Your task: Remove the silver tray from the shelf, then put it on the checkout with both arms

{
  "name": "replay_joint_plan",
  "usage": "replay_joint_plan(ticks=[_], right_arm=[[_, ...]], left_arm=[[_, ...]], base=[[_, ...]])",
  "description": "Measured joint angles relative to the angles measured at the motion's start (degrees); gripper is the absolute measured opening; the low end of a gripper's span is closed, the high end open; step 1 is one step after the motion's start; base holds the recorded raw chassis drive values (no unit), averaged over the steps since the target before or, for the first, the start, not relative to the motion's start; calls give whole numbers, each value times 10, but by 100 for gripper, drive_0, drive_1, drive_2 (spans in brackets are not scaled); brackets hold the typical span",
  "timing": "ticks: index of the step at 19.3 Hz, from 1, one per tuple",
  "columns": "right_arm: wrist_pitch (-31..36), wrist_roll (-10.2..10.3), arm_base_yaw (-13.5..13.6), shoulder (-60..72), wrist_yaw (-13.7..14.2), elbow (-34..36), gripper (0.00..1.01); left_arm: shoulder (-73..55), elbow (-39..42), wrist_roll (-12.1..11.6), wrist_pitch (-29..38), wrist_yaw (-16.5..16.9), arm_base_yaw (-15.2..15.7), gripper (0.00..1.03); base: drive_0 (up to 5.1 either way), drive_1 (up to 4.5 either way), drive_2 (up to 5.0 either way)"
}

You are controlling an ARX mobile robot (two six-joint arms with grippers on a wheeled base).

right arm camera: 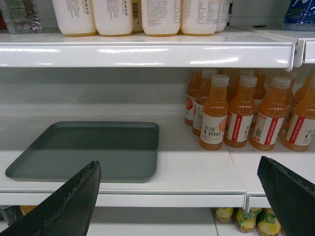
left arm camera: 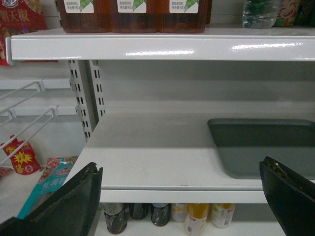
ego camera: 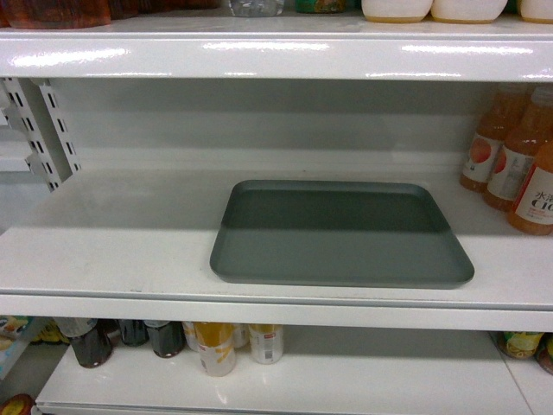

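The silver tray [ego camera: 341, 233] lies flat on the white shelf [ego camera: 121, 251], a little right of centre, its near rim close to the shelf's front edge. No gripper shows in the head view. In the left wrist view the tray [left arm camera: 266, 145] is at the right; my left gripper [left arm camera: 179, 184] is open and empty in front of the shelf edge [left arm camera: 182, 195], left of the tray. In the right wrist view the tray [right arm camera: 93, 150] is at the left; my right gripper [right arm camera: 177, 179] is open and empty, off the tray's right end. The checkout is out of view.
Orange juice bottles [right arm camera: 241, 115] stand on the same shelf right of the tray [ego camera: 518, 164]. Slotted uprights [left arm camera: 86, 98] close the shelf's left end, with wire hooks [left arm camera: 24, 113] and snack bags beyond. The board above [ego camera: 276, 52] overhangs low. Cans and bottles [ego camera: 216, 346] stand on part of the shelf below.
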State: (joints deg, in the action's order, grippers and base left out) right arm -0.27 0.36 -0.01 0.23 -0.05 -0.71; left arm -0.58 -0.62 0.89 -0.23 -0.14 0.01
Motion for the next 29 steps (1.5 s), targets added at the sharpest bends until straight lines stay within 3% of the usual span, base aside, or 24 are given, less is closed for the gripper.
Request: replay_joint_plan(ticks=[29], right_arm=[[0,0,0,0,0,0,98]], left_arm=[[0,0,0,0,0,0,98]], base=[[0,0,0]])
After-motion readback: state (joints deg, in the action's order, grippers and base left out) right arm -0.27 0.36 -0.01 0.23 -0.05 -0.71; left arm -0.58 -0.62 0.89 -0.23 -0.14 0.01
